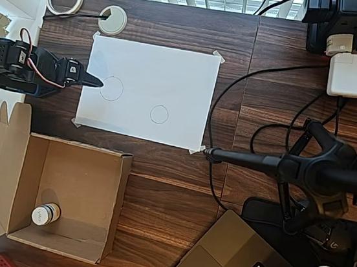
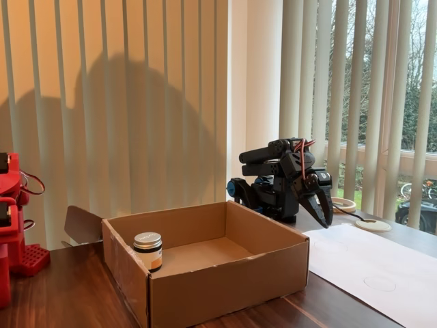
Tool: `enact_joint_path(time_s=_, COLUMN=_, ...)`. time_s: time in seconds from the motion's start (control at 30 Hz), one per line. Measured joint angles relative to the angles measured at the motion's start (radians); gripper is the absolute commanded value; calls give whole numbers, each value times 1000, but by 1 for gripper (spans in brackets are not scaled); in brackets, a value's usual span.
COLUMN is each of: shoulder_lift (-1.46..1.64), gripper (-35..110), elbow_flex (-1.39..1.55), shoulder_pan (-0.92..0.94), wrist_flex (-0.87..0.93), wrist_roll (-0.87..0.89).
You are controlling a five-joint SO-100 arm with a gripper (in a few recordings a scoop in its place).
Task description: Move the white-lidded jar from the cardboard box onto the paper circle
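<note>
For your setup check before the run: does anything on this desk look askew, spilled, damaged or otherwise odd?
Nothing is spilled or broken. The white-lidded jar stands upright in a corner of the cardboard box. The paper sheet lies slightly rotated against the table edge, taped at its corners. The claw rests at the sheet's left edge in the overhead view.

You've got a dark wood-grain surface point(image 1: 158, 190) parked right by a window point(image 2: 410, 89), with pale vertical blinds point(image 2: 136, 102) hanging all along the far side. Daylight's coming through, with bare trees outside on the right.
</note>
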Motion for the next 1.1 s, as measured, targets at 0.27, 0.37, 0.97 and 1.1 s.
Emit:
enact_joint_path(time_s=0.27, shoulder_lift=0, gripper=0, elbow_flex=0, shoulder_pan=0, wrist_flex=0, wrist_roll=0)
enact_joint_path(time_s=0.37, shoulder_lift=0, gripper=0, elbow_flex=0, shoulder_pan=0, wrist_flex=0, wrist_roll=0)
enact_joint_path(time_s=0.97, shoulder_lift=0, gripper=0, elbow_flex=0, shoulder_pan=0, wrist_flex=0, wrist_roll=0)
enact_joint_path(time_s=1.1, shoulder_lift=0, gripper=0, elbow_flex=0, shoulder_pan=0, wrist_flex=0, wrist_roll=0)
